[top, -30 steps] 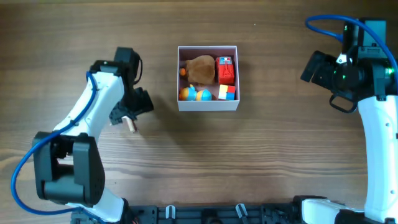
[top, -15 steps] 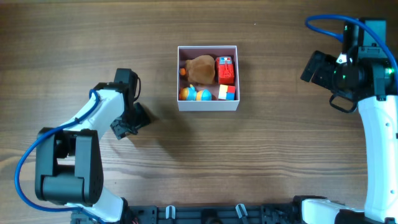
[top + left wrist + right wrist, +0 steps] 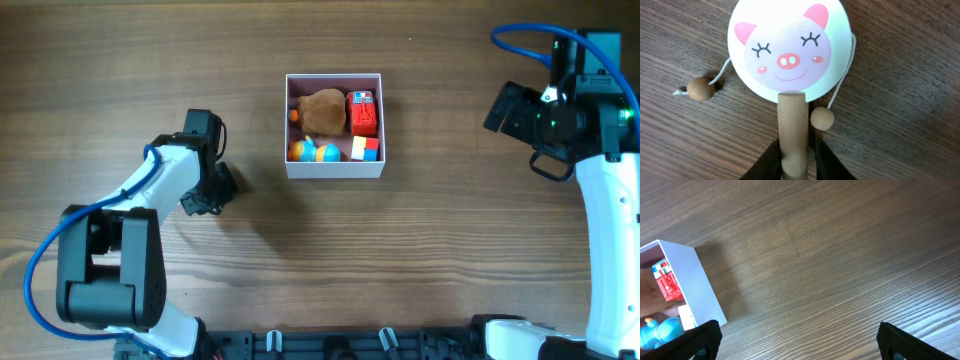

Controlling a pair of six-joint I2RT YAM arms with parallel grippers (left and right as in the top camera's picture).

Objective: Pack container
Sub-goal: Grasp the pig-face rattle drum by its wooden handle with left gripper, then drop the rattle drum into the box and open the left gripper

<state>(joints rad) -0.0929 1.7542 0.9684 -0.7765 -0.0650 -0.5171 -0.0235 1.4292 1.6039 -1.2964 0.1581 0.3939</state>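
Brown wood-grain table carries the square, shallow white container with a pale pink inside, midway between the left and right edges and nearer the far edge. It holds a brown plush toy, a red block toy, a small multicoloured cube and blue and orange balls. The left arm is folded sharply at the elbow, with the left gripper low over the table on the container's left-edge side. Its jaws are closing around the handle of a white round pig-faced drum toy with a wooden handle, which has two wooden beads on strings. The right arm reaches up along the right edge; the right gripper has its jaws spread wide, gripping nothing.
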